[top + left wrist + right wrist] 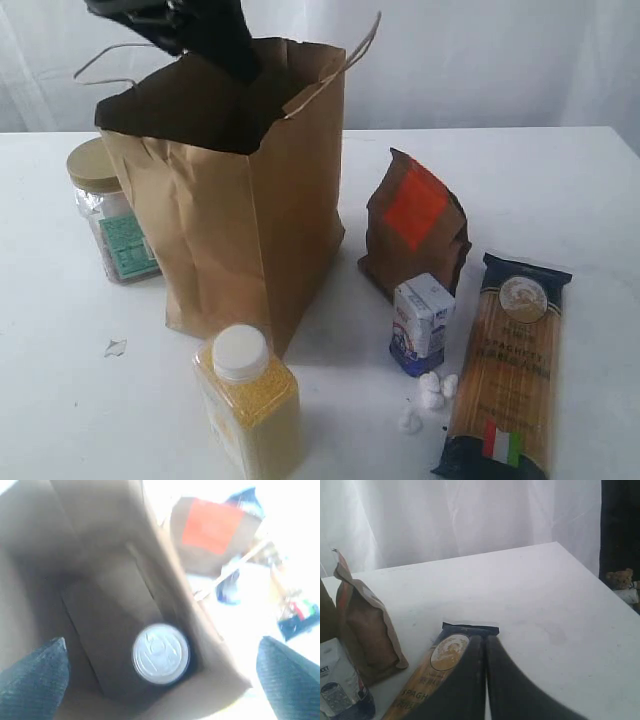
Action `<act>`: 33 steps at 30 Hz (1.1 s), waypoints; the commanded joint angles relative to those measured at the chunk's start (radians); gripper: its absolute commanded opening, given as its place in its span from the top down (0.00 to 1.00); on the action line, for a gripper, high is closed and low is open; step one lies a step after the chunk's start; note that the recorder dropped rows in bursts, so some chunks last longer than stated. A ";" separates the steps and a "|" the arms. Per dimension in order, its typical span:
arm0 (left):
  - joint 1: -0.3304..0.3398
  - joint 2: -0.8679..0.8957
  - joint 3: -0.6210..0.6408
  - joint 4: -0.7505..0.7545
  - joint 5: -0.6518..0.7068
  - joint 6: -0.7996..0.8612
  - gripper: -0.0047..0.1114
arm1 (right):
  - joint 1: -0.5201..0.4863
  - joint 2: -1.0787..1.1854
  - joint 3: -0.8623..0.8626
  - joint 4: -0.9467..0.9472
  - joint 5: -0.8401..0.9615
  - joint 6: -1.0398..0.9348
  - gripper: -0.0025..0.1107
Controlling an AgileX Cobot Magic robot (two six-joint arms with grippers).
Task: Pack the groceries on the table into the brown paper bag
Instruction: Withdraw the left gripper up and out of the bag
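The brown paper bag (250,230) stands open on the white table (560,190). My left gripper (232,58) hangs open over its mouth. In the left wrist view the left gripper (161,677) looks down into the bag (100,570), where the silver-topped can (160,653) stands upright on the bottom, free of the fingers (35,675). The jar (105,215), bottle (250,400), pouch (415,225), carton (420,322) and spaghetti pack (510,370) sit on the table. My right gripper (485,639) is shut and empty above the spaghetti pack (440,665).
A few small white lumps (430,392) lie by the carton, and a paper scrap (115,347) lies left of the bag. The right wrist view shows the pouch (365,630), the carton (337,680), the table's far edge and a teddy bear (620,578) beyond it.
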 commanded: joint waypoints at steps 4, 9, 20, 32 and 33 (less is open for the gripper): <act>-0.004 -0.093 -0.043 -0.019 0.075 -0.009 0.30 | 0.004 -0.003 0.006 0.001 -0.007 0.004 0.98; -0.004 -0.141 -0.043 -0.019 0.056 -0.044 0.78 | 0.004 -0.003 0.006 0.001 -0.007 0.004 0.98; -0.004 -0.244 0.023 -0.132 -0.017 0.032 0.96 | 0.004 -0.003 0.006 0.001 -0.007 0.004 0.98; -0.004 -0.618 0.405 -0.168 -0.244 0.072 0.96 | 0.004 -0.003 0.006 0.001 -0.007 0.004 0.98; -0.004 -0.662 0.452 -0.168 -0.267 0.072 0.96 | 0.004 -0.003 0.006 0.001 -0.007 0.004 0.98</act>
